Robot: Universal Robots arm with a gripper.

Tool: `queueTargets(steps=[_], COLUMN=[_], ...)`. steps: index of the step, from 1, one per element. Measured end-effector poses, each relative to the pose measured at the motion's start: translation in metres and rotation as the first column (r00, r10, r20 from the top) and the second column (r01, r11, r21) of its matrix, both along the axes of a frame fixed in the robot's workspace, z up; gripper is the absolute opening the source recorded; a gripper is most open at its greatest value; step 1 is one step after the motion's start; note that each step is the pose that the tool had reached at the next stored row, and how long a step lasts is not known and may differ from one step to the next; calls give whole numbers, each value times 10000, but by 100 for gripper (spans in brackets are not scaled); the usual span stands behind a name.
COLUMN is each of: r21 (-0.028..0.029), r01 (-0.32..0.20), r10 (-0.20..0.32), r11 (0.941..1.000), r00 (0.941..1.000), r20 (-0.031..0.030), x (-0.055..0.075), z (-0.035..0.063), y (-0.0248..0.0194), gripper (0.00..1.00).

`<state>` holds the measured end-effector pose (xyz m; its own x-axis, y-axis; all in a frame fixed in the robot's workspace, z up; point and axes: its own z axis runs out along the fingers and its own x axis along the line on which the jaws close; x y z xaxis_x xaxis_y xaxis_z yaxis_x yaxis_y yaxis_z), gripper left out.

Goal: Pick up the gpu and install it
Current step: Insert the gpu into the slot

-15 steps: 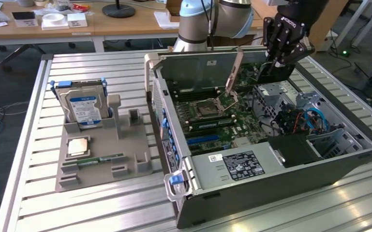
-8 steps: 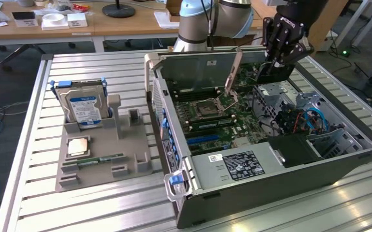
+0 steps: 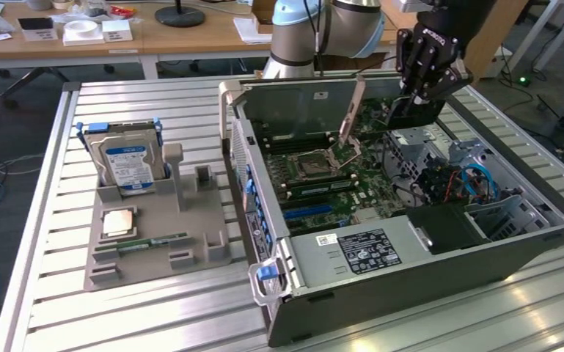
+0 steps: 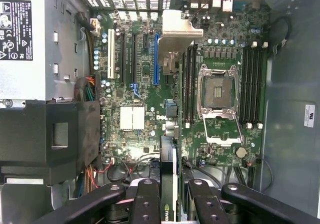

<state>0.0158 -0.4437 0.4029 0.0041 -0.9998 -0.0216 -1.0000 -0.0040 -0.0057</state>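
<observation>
My gripper [image 3: 421, 97] hangs over the back right part of the open computer case [image 3: 516, 253], shut on the gpu [image 3: 402, 116]. The card hangs on edge below the fingers, above the motherboard [image 3: 345, 183] and clear of it. In the wrist view the gpu [image 4: 169, 169] runs edge-on between my two black fingers [image 4: 145, 199], and its silver end bracket [image 4: 179, 28] points to the case's rear wall. The bracket hovers next to the blue slot [image 4: 156, 59] and the black expansion slots [image 4: 122, 57]. The card's lower edge is hidden.
A grey holder [image 3: 188, 220] on the slatted table at the exterior view's left carries a silver hard drive [image 3: 130, 165], a processor [image 3: 117, 221] and a memory stick [image 3: 155, 242]. Inside the case are the power supply [image 3: 360, 253], a black shroud [image 4: 47, 134], the empty processor socket [image 4: 218, 92] and loose cables [image 3: 477, 183].
</observation>
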Motion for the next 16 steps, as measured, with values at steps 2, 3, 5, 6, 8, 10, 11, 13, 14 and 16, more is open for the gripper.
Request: queueTargets(steps=[2, 3, 5, 6, 8, 10, 11, 13, 14, 16], r21=[0, 0, 0, 1, 3, 1, 1, 1, 0, -1], r01=[-1, -2, -1, -1, 0, 1, -1, 0, 0, -2], r10=[1, 2, 1, 1, 0, -1, 1, 0, 0, 2], r11=[10000, 10000, 10000, 10000, 10000, 10000, 10000, 10000, 10000, 10000], r00=[10000, 10000, 10000, 10000, 10000, 10000, 10000, 10000, 10000, 10000], r20=[0, 0, 0, 0, 1, 0, 0, 0, 0, 0], x=[0, 0, -1, -1, -4, -9, -10, -15, -17, -17], z=[0, 0, 0, 0, -8, -28, -40, -62, -71, -75], y=[0, 0, 0, 0, 0, 0, 1, 1, 1, 1], gripper=[26, 26, 26, 26, 26, 26, 26, 26, 26, 26])
